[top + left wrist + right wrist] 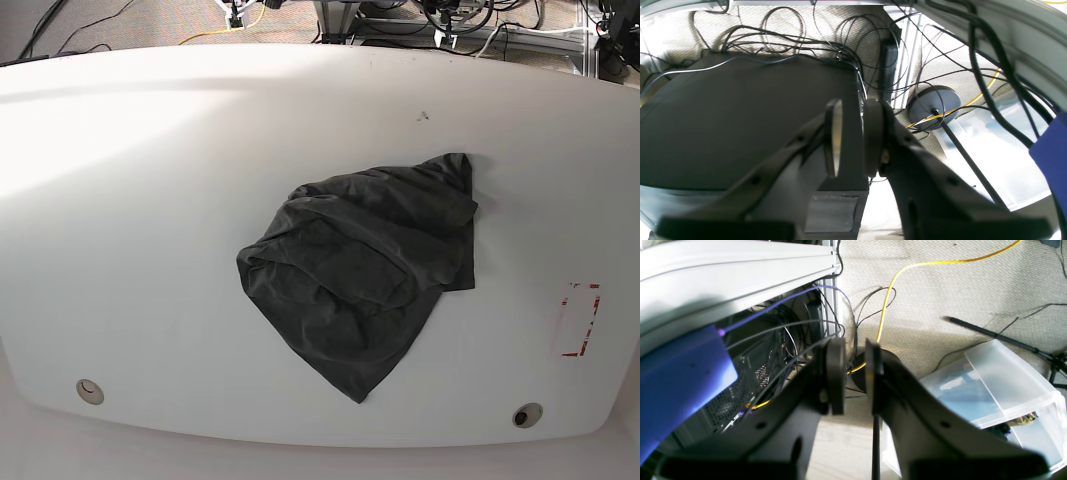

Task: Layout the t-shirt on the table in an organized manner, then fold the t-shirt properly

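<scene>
From my left gripper, all I see is two black round pads with a narrow gap between them, nothing in it, so it's released. Past the tips there's a flat dark matte box, with a tangle of thin black cables over woven beige carpet further out, and a round black disc base off to the right of the fingers.

Right gripper is the same story: pads parted a little, holding nothing. Just beyond and to the right of it sits a frosted clear plastic bin with some bluish stuff inside that I can't make out. A yellow cable snakes across the carpet beyond the tips.

Neither gripper shows in the base view, so both are away from the t-shirt. It's a soft, crumpled dark grey heap near the middle of the smooth white table, bunched and folded over itself, long axis running diagonally from the far right corner to a point at the near edge. A red dashed rectangle sits to its right, well apart.
</scene>
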### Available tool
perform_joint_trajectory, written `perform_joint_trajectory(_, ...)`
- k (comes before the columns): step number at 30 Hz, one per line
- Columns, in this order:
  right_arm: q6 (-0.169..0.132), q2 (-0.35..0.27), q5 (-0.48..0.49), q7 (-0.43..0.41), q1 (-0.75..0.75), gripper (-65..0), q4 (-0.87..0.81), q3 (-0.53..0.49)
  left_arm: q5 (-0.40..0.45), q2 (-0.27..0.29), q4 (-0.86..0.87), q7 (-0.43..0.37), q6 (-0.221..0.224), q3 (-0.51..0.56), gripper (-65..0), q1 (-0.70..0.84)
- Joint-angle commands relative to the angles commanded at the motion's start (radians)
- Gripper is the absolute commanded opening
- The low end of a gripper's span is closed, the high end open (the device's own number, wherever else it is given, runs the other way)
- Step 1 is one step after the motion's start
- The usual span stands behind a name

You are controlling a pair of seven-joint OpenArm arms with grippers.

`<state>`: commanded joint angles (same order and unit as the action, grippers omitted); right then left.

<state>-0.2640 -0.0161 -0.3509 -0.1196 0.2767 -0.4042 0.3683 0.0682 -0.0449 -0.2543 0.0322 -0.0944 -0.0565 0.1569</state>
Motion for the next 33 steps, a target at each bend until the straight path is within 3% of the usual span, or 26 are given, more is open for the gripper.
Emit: perform_joint_trajectory(33,0.001,-0.006,-0.004,0.008,0.026,-55.1,-0.018,-0.004,-0.005,0.001,-0.006,0.003,0.005,0.001,-55.1,0.012)
